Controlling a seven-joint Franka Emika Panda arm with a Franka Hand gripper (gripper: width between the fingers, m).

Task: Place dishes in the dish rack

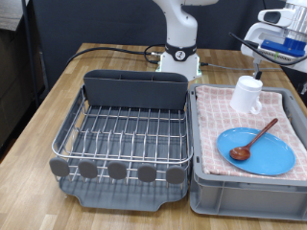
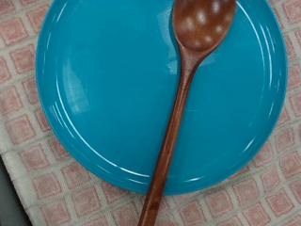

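Observation:
The light-blue plate lies flat on the pink checked cloth inside the grey bin, at the exterior view's right. The reddish-brown wooden spoon lies across the plate, its handle reaching past the rim. The white mug stands on the cloth behind them. The dish rack at the exterior view's left holds no dishes. The wrist view looks straight down on the plate and the spoon. The gripper's fingers show only in the exterior view.
The grey bin stands right beside the rack on a wooden table. The rack's tall cutlery box is at its far side. The robot's base stands behind both. Blue and white equipment is at the top right.

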